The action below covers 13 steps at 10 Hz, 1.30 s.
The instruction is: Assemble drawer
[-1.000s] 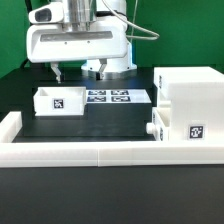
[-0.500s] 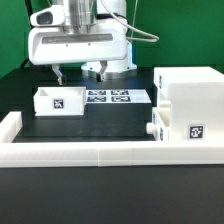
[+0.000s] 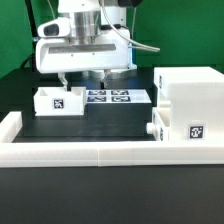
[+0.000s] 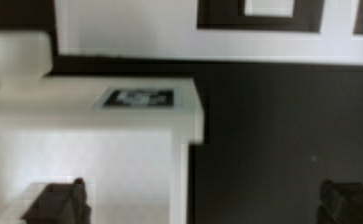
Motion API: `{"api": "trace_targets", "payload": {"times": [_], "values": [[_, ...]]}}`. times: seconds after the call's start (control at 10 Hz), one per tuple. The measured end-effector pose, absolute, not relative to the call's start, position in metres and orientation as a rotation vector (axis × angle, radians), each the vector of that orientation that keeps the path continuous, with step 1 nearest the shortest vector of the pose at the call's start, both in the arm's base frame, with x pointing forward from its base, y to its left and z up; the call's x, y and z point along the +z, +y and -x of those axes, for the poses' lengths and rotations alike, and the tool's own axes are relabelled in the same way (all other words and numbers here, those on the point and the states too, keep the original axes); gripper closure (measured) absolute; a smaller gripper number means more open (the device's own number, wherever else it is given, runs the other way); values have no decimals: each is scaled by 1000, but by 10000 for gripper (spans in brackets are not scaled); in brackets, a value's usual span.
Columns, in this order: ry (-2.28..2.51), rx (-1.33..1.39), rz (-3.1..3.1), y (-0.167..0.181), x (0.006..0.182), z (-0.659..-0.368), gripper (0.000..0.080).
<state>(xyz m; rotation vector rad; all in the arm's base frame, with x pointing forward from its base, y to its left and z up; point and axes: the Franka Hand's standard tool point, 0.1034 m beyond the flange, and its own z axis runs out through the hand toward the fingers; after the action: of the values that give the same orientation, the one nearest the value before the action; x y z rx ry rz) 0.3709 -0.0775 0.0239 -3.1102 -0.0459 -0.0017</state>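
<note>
Gripper (image 3: 83, 78), fingers apart and empty, hovers near the marker board (image 3: 118, 97), apparently lining up on the loose tray (image 3: 57, 101) just beside the board on the exterior view's left, housing (image 3: 190, 95) on that view's right; next, straddle a tray wall and close

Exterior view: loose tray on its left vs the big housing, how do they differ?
Size: the loose tray is small and low; the housing is far bigger and taller.
Top: the tray is open-topped, the housing closed on top.
Place: tray at the exterior view's left beside the marker board; housing at the right.
Both are white.
</note>
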Motion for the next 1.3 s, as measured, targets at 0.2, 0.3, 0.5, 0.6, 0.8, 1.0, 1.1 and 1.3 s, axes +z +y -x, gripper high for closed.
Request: {"api": "trace_targets", "payload": {"times": [0.2, 0.3, 0.5, 0.6, 0.8, 1.0, 1.1, 1.3], "values": [[-50, -23, 3119, -77, 11, -369, 151], [-51, -28, 3122, -77, 8, -368, 151], [-56, -32, 3123, -76, 6, -369, 151], [-57, -32, 3123, -75, 6, -369, 151], [-56, -34, 3123, -76, 6, -370, 151], [-56, -33, 3123, -76, 6, -370, 448], [-56, -33, 3123, -76, 6, -370, 584], [-57, -33, 3123, -76, 6, -370, 741]]}}
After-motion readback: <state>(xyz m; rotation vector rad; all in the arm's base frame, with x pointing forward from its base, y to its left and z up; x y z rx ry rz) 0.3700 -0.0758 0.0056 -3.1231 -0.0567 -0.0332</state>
